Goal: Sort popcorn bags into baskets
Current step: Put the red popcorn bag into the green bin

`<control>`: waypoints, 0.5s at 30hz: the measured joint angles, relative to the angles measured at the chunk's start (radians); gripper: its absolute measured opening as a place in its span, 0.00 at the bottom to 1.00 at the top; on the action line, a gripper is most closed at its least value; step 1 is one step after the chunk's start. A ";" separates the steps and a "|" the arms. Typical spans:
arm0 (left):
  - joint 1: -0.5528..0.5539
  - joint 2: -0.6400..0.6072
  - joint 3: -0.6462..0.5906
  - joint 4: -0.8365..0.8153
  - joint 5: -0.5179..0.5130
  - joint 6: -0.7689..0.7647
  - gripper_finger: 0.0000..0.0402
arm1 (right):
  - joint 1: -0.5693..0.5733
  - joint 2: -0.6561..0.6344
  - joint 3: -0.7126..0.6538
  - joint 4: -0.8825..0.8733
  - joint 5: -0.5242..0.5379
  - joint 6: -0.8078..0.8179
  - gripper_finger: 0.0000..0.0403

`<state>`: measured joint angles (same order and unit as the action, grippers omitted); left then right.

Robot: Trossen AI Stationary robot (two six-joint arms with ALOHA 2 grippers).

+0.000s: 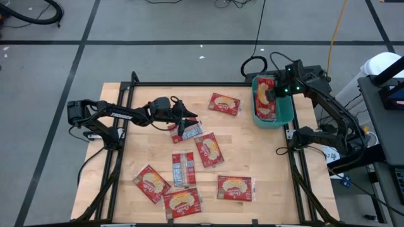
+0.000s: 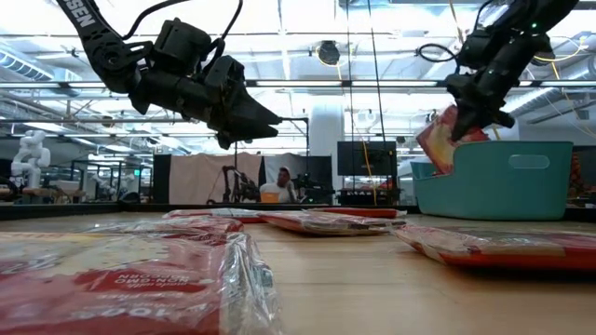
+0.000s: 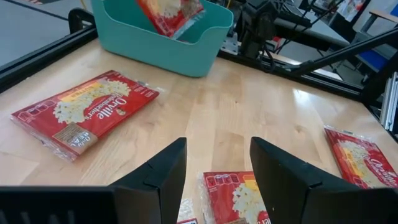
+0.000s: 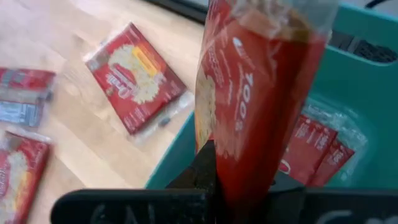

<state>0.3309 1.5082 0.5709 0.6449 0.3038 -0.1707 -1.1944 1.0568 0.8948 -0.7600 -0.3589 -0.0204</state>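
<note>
In the low view the nearest popcorn bag (image 2: 140, 279) fills the front of the counter (image 2: 372, 279) and runs out of frame. The high view shows what that view flattens: seven bags spread flat on the wood, three along the near edge (image 1: 235, 188), two silver side up (image 1: 183, 169).

The left hand (image 1: 187, 121) hovers above the middle of the counter, fingers apart with nothing between them, over a bag (image 1: 188, 131) it partly hides.

Open wood lies between the far bag (image 1: 225, 104) and the teal basket (image 1: 287, 113) at the far right corner. The right hand (image 4: 239, 180) is above the basket, clamped on the upper end of an upright bag (image 4: 261, 99); its fingertips are hidden by the packet. The right wrist view shows more bags (image 4: 317, 152) already lying inside.
</note>
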 joint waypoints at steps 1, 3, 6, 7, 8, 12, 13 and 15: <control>0.000 0.000 0.000 0.001 0.000 0.000 0.45 | 0.008 0.008 0.000 -0.004 0.009 0.000 0.03; 0.000 0.000 0.000 0.001 0.000 0.000 0.45 | 0.020 0.025 0.000 -0.015 0.040 -0.008 0.03; 0.000 0.000 0.000 0.001 0.000 0.000 0.45 | 0.033 0.054 0.000 -0.031 0.043 -0.021 0.04; 0.000 0.000 0.000 0.001 0.000 -0.001 0.45 | 0.038 0.063 0.000 -0.037 0.043 -0.021 0.04; 0.000 0.000 0.000 0.001 0.000 -0.001 0.45 | 0.042 0.072 0.000 -0.041 0.044 -0.020 0.04; 0.000 0.000 0.000 0.003 0.000 -0.001 0.45 | 0.056 0.109 0.000 -0.037 0.045 -0.005 0.07; 0.000 0.000 0.000 0.003 -0.001 -0.001 0.45 | 0.058 0.119 0.000 -0.035 0.046 -0.004 0.08; 0.000 0.000 0.000 0.003 -0.001 -0.001 0.45 | 0.065 0.137 0.000 -0.032 0.060 0.002 0.10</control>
<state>0.3309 1.5082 0.5709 0.6483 0.3031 -0.1715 -1.1289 1.1942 0.8948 -0.7916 -0.2994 -0.0184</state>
